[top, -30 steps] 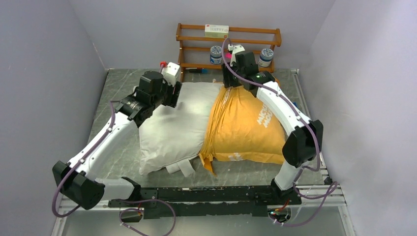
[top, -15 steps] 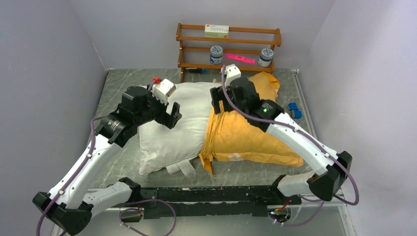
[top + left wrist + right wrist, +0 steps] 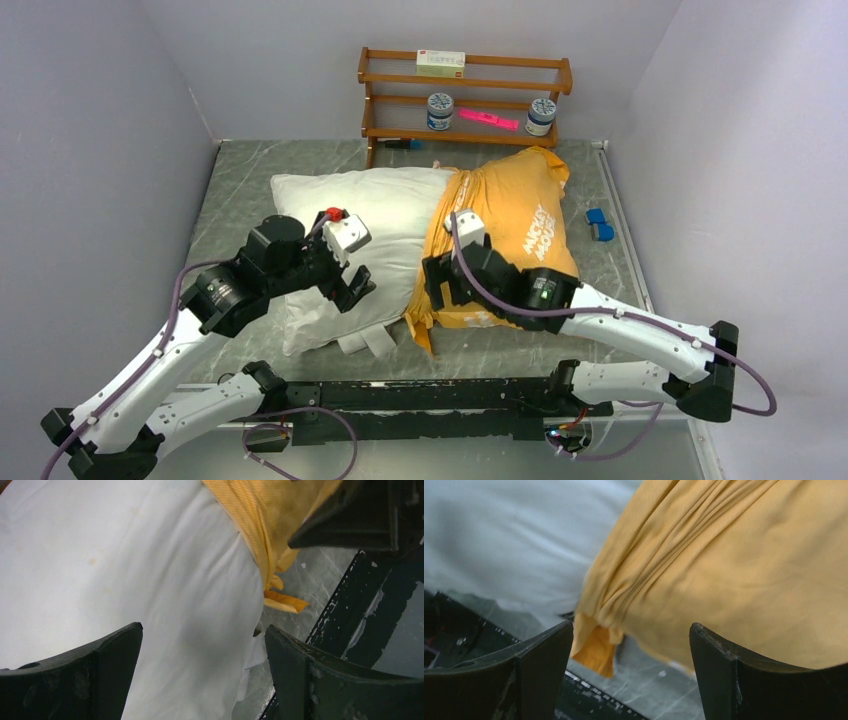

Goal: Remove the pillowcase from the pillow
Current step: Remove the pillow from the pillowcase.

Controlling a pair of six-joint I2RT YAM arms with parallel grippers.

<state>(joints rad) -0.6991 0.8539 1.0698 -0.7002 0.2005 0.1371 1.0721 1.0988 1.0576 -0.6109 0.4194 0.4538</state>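
Observation:
The white pillow (image 3: pixel 350 215) lies across the table, its left half bare. The orange-yellow pillowcase (image 3: pixel 505 225) with white lettering covers its right half, bunched at the middle. My left gripper (image 3: pixel 355 290) is open and empty above the pillow's near edge; the left wrist view shows white pillow (image 3: pixel 125 580) between the jaws and the pillowcase edge (image 3: pixel 260 535) beyond. My right gripper (image 3: pixel 438 288) is open and empty over the pillowcase's near left corner; the right wrist view shows the bunched pillowcase (image 3: pixel 704 565) and its hanging corner (image 3: pixel 596 650).
A wooden rack (image 3: pixel 465 95) with two jars, a box and a pink item stands at the back. A small blue object (image 3: pixel 599 223) lies right of the pillowcase. The black base rail (image 3: pixel 420 395) runs along the near edge. Grey walls close both sides.
Both arms have swung from the far edge of the pillow toward the near edge. Both grippers now hang well above the near side. The pillow and pillowcase have not shifted.

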